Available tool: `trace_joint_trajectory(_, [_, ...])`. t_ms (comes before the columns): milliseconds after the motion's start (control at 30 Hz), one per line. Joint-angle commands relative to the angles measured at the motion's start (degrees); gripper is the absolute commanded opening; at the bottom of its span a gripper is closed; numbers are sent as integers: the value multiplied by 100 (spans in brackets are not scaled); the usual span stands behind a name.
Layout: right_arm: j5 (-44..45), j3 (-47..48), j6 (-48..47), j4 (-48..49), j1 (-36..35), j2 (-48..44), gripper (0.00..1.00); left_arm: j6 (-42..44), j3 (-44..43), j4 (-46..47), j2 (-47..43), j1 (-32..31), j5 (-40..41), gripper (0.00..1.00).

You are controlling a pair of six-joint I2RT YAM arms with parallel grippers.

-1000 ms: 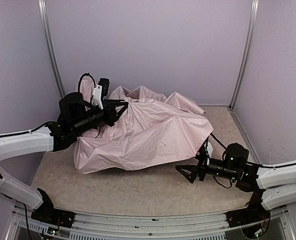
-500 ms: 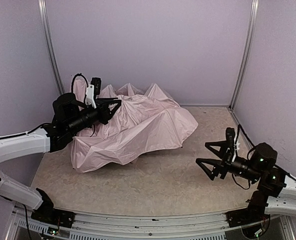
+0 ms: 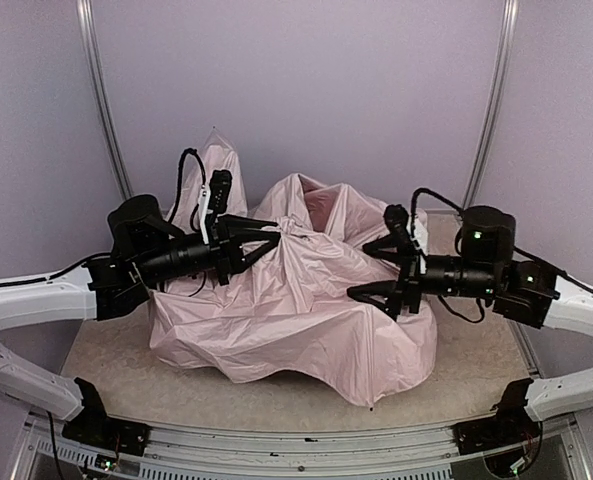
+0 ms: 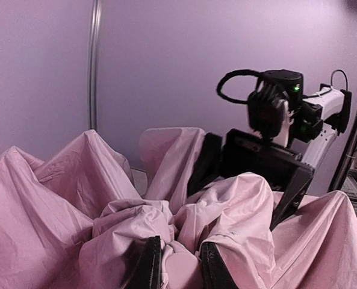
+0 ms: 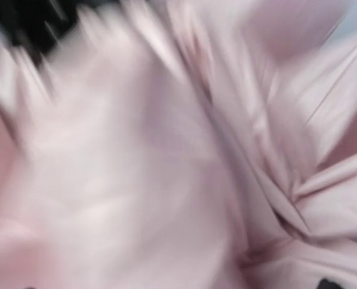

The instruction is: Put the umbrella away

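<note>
While left gripper jaws pinch umbrella, right gripper jaws wide; fabric sprawls left-right, axis unclear.

Umbrella — pale pink fabric, crumpled heap, draped mid-table.

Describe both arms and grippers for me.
Both arms have white lower links and black motor housings. The left arm carries a looping black cable and white wrist bracket; the right arm shows green lights. Left gripper and right gripper have black triangular fingers.
</note>
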State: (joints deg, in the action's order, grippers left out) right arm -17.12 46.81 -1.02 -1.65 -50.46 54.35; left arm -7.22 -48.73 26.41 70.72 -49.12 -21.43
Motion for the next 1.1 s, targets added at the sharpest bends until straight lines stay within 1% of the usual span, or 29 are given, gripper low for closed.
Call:
trace_joint_trajectory(0, [-541,420,-732,640,-2,1000,100,182,190,903,103,-298,-1197,0])
trace_joint_trajectory(67, [-861,674,-857,1095,-39,1539,100,243,189,1210,315,-459,-1716,0])
trace_joint_trajectory(133, [-1118,924,-946,1336,-144,2081,100,276,100,1380,552,-575,-2074,0])
trace_joint_trajectory(233, [-1580,1172,-910,1525,-277,2706,99,276,-34,1717,850,-650,-2228,0])
trace_joint_trajectory(300, [-1926,1138,-808,1705,-306,2894,94,351,-60,1893,1033,-643,-2262,0])
trace_joint_trajectory(367, [-2019,1044,-736,1784,-316,2914,84,431,-103,1922,1204,-611,-2255,0])
trace_joint_trajectory(467, [-1961,728,-691,1912,-316,2647,60,307,-130,2046,1324,-528,-2268,0])
trace_joint_trajectory(500, [-1945,590,-673,2042,-317,2532,55,251,-128,2113,1342,-496,-2254,0])
trace_joint_trajectory(533, [-1893,436,-660,2176,-320,2413,54,202,-132,2135,1348,-471,-2186,0])
trace_joint_trajectory(567, [-1783,290,-638,2306,-314,2293,52,154,-148,2128,1336,-444,-2065,10])
trace_joint_trajectory(633, [-1488,76,-590,2367,-278,2072,48,-55,-193,2096,1242,-376,-1666,42])
trace_joint_trajectory(667, [-1323,-10,-535,2363,-249,1984,46,-126,-208,2043,1160,-332,-1474,56])
trace_joint_trajectory(700, [-1174,-90,-467,2360,-202,1905,41,-130,-244,1880,1050,-308,-1245,67])
trace_joint_trajectory(767, [-942,-216,-264,2316,-64,1838,32,121,-375,1328,809,-311,-824,82])
trace_joint_trajectory(833, [-877,-243,-13,2182,120,1857,26,512,-535,655,520,-373,-424,96])
trace_joint_trajectory(867, [-854,-224,97,2077,201,1866,25,655,-571,377,315,-397,-270,99])
trace_joint_trajectory(967, [-861,-206,261,1801,431,1818,24,847,-384,-33,-416,-421,97,99])
trace_joint_trajectory(1067, [-773,-180,348,1639,608,1594,24,841,-62,-516,-1131,-423,857,99])
